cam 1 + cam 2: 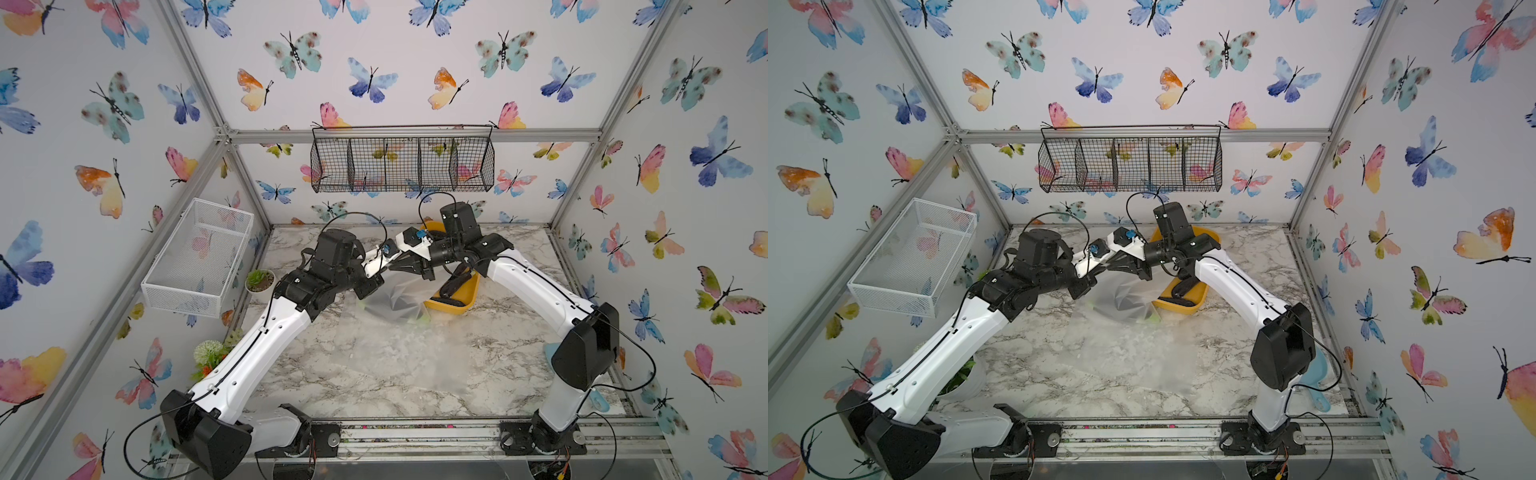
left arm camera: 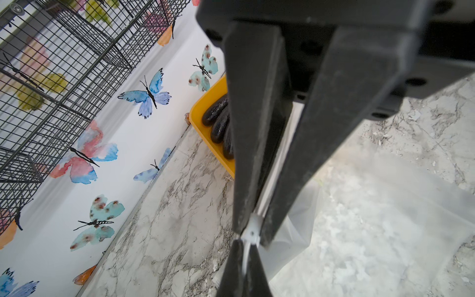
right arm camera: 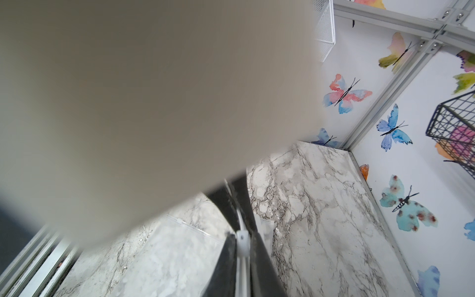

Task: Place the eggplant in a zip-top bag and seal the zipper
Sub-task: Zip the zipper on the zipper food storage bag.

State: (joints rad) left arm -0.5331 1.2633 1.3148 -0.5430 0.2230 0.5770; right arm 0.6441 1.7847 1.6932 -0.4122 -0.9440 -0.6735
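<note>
A frosted zip-top bag (image 1: 374,309) hangs in mid-air over the middle of the marble table, held up by its top edge. A dark shape (image 1: 401,301) shows through it; I take it for the eggplant. My two grippers meet tip to tip above the bag. The left gripper (image 2: 244,244) is shut on the white zipper strip just past the slider. My right gripper (image 3: 243,250) is shut on the white zipper slider (image 3: 243,241), and the strip runs back between its fingers (image 2: 257,128). A blurred pale casing close to the lens hides most of the right wrist view.
A yellow tray (image 1: 469,299) with several dark eggplants (image 2: 217,115) stands to the right of the grippers. Another bag (image 1: 399,361) lies flat on the table in front. A black wire basket (image 1: 403,166) hangs on the back wall, a white mesh basket (image 1: 199,253) on the left wall. Small plants (image 1: 259,280) stand at the left.
</note>
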